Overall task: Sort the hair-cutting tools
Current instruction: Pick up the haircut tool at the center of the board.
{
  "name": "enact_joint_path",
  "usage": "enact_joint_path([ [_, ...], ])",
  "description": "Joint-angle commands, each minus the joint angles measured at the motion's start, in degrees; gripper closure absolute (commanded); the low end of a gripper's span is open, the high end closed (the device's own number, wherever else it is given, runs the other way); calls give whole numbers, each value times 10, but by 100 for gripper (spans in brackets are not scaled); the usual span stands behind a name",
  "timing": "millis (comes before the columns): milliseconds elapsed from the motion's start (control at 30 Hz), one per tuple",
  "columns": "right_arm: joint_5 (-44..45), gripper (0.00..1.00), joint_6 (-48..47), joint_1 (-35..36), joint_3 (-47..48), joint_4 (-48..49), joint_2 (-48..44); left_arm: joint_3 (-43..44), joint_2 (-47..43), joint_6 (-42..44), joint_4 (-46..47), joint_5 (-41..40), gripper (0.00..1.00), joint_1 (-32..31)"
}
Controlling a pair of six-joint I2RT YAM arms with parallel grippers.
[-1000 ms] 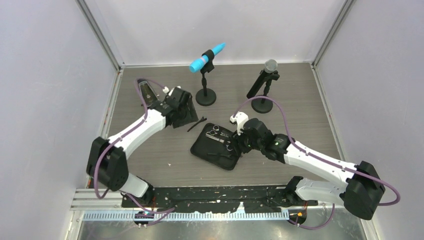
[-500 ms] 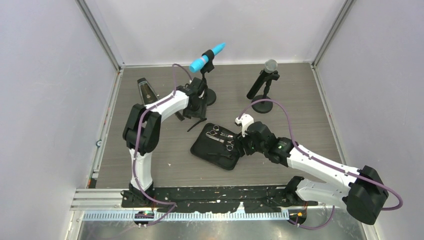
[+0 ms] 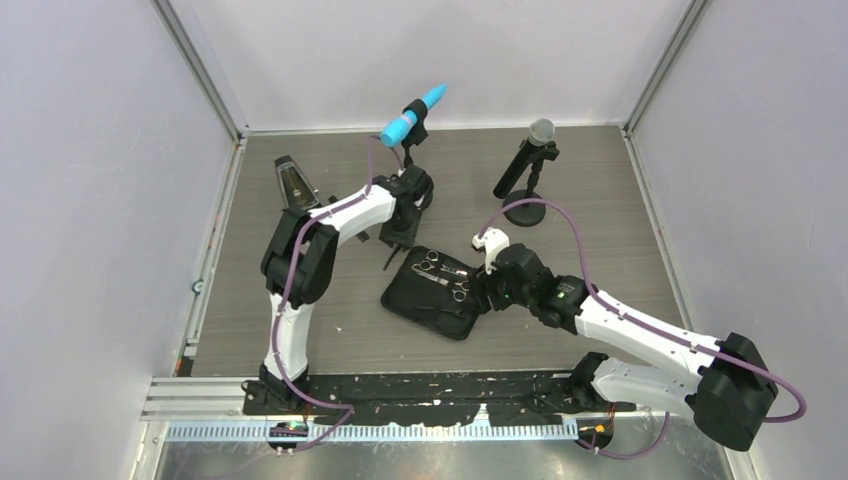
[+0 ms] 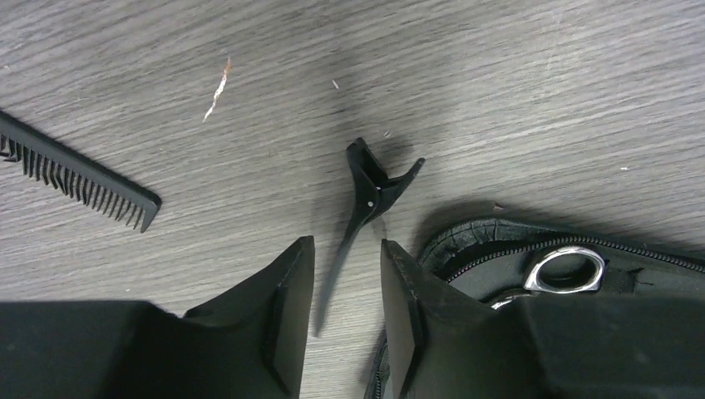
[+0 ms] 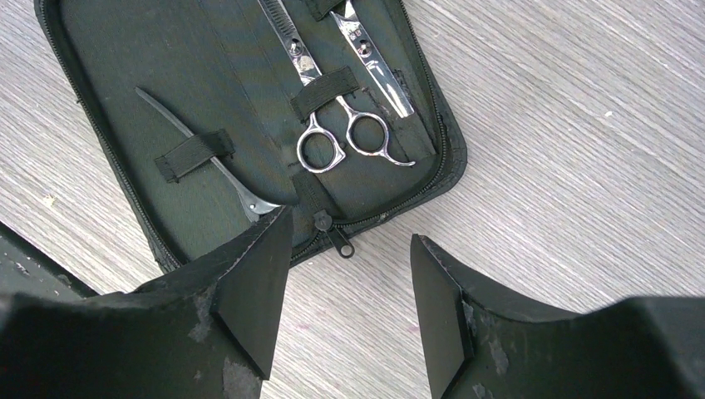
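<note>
left claw point(image 4: 345, 245) now astride hair clip point(image 4: 369, 188)

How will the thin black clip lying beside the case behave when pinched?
Likely light: the hair clip looks thin and small. Its narrow stem, lying flat on the table, may pivot or slip in the left pincer.

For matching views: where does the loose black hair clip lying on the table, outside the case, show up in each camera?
Top external: loose hair clip on the table, just off the zip case's upper-left edge.
Left wrist: mid-frame, left of the case's rim.
Right wrist: not in view.
Shared landmark: the open zip case, in all three.
</note>
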Motion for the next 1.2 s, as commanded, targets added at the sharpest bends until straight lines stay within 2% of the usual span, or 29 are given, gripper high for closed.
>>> enact_joint_path([
  [0,3,38,14,-2,-1,18,-17,-10,-20,1,-5,-20,64,-2],
  [67,2,38,18,-2,-3,18,-21,-9,-13,-1,-13,-19,65,-1],
  [167,-4,38,29,-2,-6,19,-28,-20,-23,-11,-11,-19,75,-1],
  [233,-8,38,34,-2,-10,21,-36,-30,-33,-17,-7,-21,79,-1],
  [367,-10,38,40,-2,-15,25,-50,-61,-62,-30,8,-14,89,-1],
  [467,-11,39,45,-2,-17,31,-56,-103,-95,-42,32,-7,92,-1],
  [533,-12,39,51,-1,-21,39,-58,-122,-121,-47,46,-2,97,-1],
  [767,-18,39,65,-1,-18,50,-68,-171,-219,-73,81,17,100,-1],
  [933,-35,40,83,0,-19,76,-83,-225,-315,-123,116,28,100,-2],
  [1067,-90,40,120,1,-36,157,-86,-295,-405,-182,177,52,100,-2],
  [1167,-144,40,152,2,-50,261,-70,-362,-472,-227,254,88,100,-1],
])
